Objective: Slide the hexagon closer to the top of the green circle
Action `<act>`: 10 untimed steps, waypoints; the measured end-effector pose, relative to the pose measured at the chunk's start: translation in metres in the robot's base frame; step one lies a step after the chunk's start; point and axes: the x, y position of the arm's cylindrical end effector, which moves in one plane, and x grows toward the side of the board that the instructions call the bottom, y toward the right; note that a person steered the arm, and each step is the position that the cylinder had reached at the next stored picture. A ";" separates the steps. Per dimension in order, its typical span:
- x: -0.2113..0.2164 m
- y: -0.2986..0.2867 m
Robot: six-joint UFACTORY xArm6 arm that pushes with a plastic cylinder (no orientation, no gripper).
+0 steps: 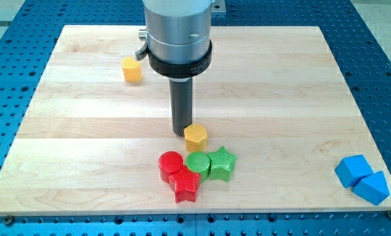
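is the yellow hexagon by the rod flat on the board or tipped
Flat. The yellow hexagon shows its whole top face level, just above the green circle, apart from it. My tip is right at its upper-left side.

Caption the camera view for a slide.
My tip touches the yellow hexagon, just above the green circle.

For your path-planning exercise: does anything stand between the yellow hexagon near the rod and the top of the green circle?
Nothing visible does. The yellow hexagon sits just above the green circle, with only a thin strip of bare board between them. My tip is right beside the hexagon's upper left edge.
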 end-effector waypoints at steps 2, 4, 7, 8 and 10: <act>-0.033 0.025; -0.016 0.023; -0.011 0.021; 0.001 0.021; 0.005 0.021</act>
